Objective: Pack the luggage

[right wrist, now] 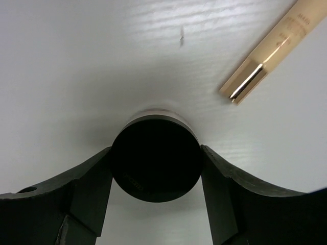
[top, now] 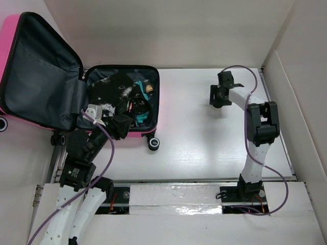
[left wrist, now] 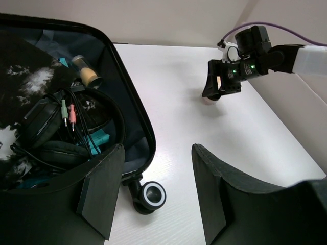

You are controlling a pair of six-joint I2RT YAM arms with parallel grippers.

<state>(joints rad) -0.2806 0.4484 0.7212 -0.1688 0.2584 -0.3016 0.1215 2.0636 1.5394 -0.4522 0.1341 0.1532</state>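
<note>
The left claw (left wrist: 158, 153), jaws apart, fills the foreground above the white bench (left wrist: 179, 122). At left, the open luggage (left wrist: 139, 127) holds black headphones (left wrist: 46, 133), tangled cables and a small bottle (left wrist: 87, 72); one wheel (left wrist: 153, 194) rests on the bench. Upper right, the right claw (left wrist: 215, 88) sits over a pinkish object (left wrist: 207, 100).

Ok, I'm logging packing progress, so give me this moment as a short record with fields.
luggage: open, lid back, on table's left
inside: headphones, cables, small bottle
left tool: open, over the luggage's near edge
right tool: shut on black-capped jar standing on table
loose: beige tube beside jar
</note>
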